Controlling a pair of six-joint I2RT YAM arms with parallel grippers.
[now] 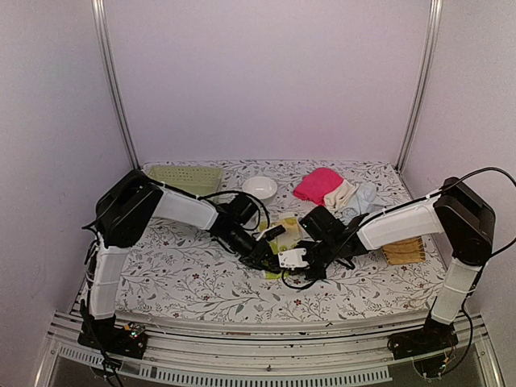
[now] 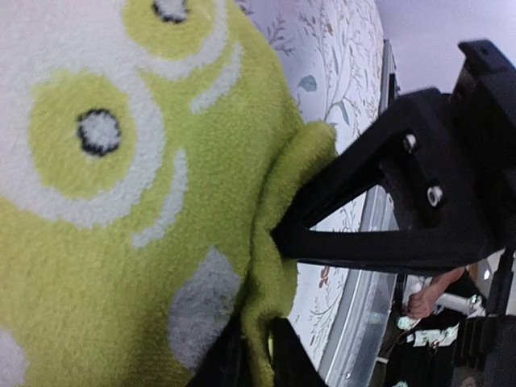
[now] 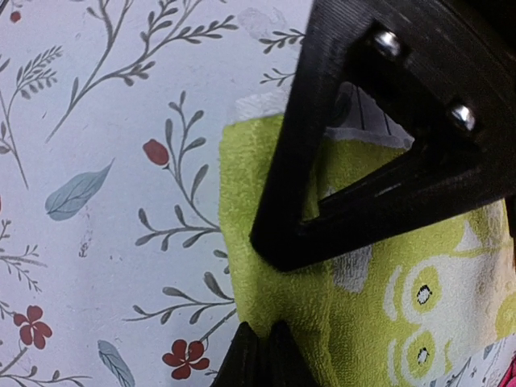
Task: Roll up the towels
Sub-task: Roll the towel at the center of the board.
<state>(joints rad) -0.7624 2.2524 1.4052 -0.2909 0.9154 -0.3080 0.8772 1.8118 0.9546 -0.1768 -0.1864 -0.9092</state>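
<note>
Our left gripper (image 2: 260, 359) pinches a raised fold of the towel (image 2: 121, 242); our right gripper (image 3: 260, 355) has jaws almost together at its edge, whether on cloth we cannot tell. This towel lies at the table (image 1: 185, 266) centre between both grippers. We judge it soft, light, limp: better take the hem.

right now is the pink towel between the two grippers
No, the pink towel lies far back; the yellow-green towel is between them.
</note>
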